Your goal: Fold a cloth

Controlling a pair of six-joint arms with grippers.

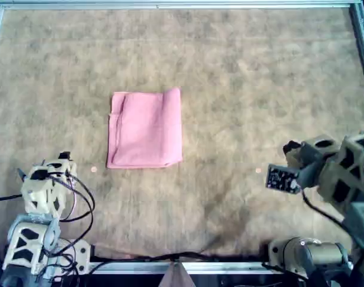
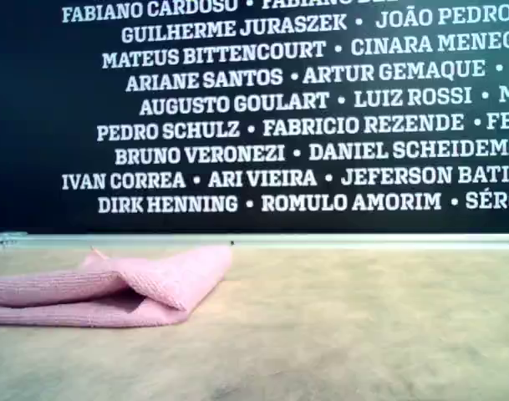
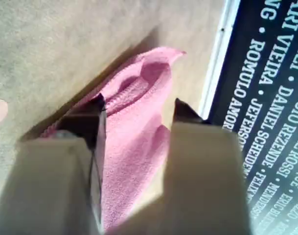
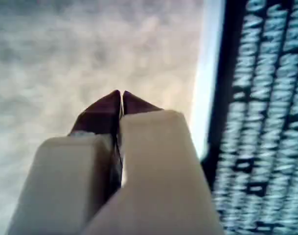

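The pink cloth (image 1: 146,128) lies folded into a rectangle on the brown mat, left of centre in the overhead view. In the exterior view it (image 2: 112,288) lies at the exterior view's left, with doubled layers and a rounded fold. My first gripper (image 3: 139,107) is open and empty. The cloth (image 3: 134,142) shows between its jaws, on the mat beyond them. My second gripper (image 4: 121,93) is shut with nothing in it, over bare mat. No cloth shows in the second wrist view.
The mottled brown mat (image 1: 247,78) covers the table inside a metal rim (image 1: 170,5). One arm (image 1: 44,191) stands at the overhead view's lower left, another (image 1: 325,173) at its lower right, both apart from the cloth. A dark wall with white names (image 2: 279,125) stands behind.
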